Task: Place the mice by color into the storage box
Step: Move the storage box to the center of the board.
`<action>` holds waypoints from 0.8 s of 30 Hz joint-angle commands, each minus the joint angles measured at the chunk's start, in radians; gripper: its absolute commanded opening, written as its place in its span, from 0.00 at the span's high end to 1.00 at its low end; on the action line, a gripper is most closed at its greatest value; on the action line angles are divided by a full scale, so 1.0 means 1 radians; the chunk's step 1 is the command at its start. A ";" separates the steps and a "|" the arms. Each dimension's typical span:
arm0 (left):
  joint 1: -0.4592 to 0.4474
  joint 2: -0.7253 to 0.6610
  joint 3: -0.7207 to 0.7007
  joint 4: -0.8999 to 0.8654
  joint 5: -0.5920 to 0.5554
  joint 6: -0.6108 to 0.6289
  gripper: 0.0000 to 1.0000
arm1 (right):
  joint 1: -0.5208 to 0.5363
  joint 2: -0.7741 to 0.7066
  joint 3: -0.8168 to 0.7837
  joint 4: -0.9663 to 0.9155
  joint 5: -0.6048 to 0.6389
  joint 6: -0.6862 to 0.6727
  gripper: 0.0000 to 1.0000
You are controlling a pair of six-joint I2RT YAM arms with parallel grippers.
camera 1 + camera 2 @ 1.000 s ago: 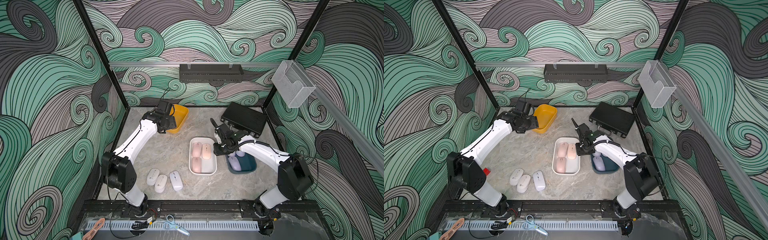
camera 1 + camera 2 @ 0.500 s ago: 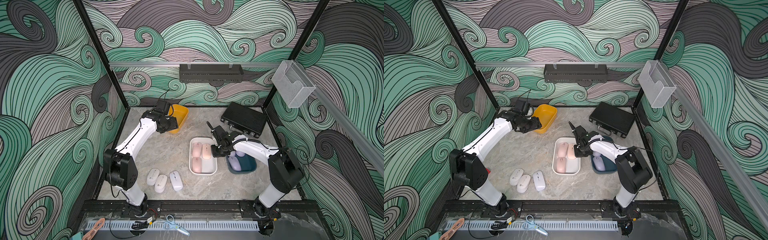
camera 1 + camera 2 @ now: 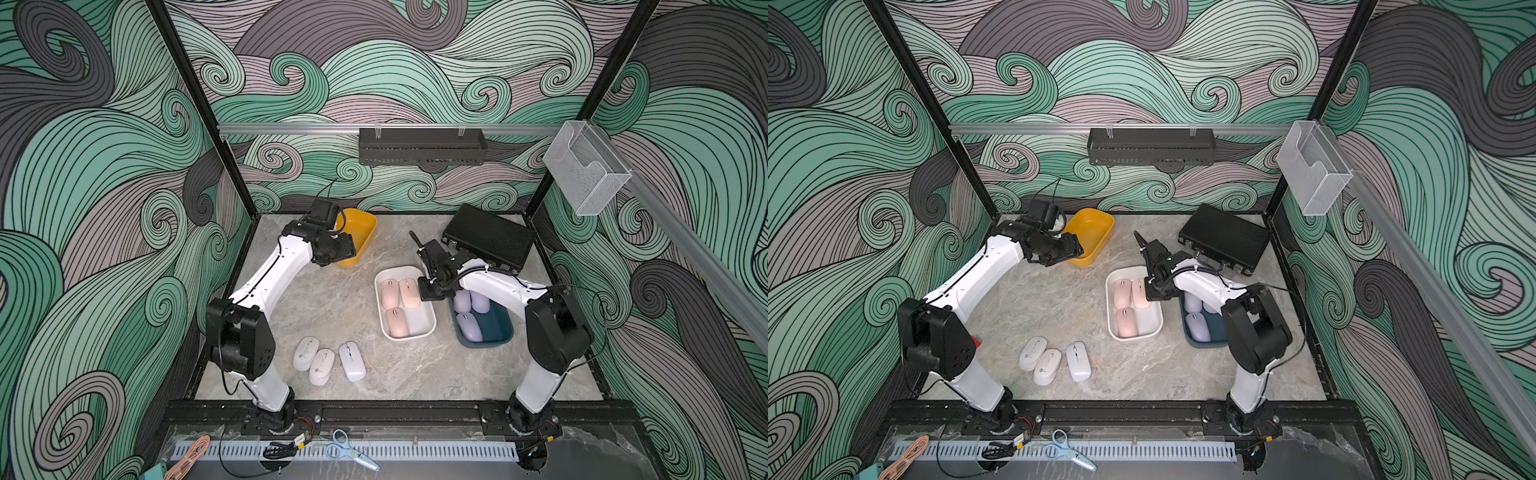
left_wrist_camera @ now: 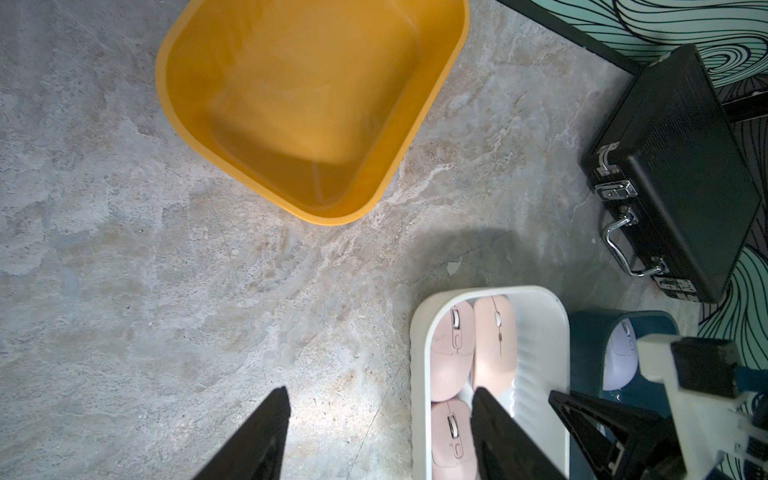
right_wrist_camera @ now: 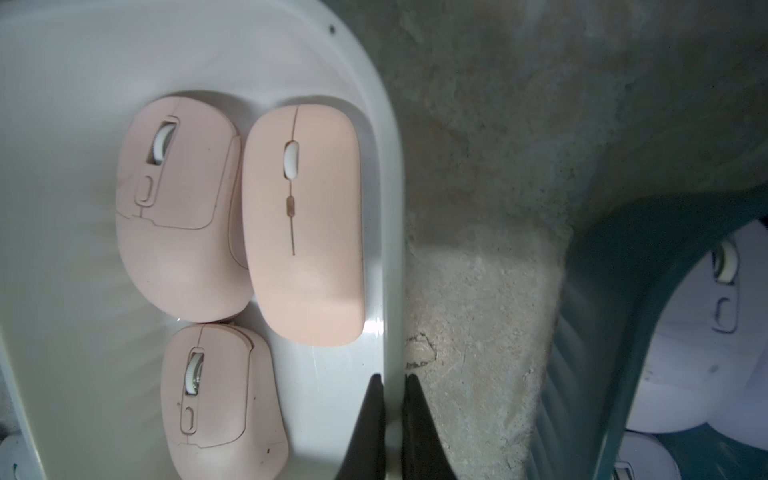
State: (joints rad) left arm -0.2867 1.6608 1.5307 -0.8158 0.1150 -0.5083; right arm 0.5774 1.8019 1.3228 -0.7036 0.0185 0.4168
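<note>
The marble tabletop carries a shut black case at the back, then three open bins. The yellow bin is empty. The white bin holds the three pink mice, and the teal bin just beside it holds the three lavender mice. The three off-white mice lie out on the stone near the front edge, packed side by side and well apart from every bin.

The left gripper hangs near the yellow bin with its fingers spread wide and nothing between them. The right gripper has its fingers drawn narrow and pinched on the white bin's wall, one inside and one outside.

The off-white mice look light and rigid, with smooth domed shells that I'd expect to slip under a top pinch. The safer hold is across the narrow flanks at mid-body, clear of the scroll wheel. They sit so close together that the outermost one probably gives a finger the most room.
</note>
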 commanded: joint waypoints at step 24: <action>0.027 0.010 -0.004 -0.010 0.008 0.010 0.32 | -0.149 0.359 0.441 -0.039 -0.038 -0.090 1.00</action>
State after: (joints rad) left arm -0.2687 1.6608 1.5265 -0.8154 0.1188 -0.5083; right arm 0.4286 2.1471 1.7508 -0.7223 -0.0082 0.3286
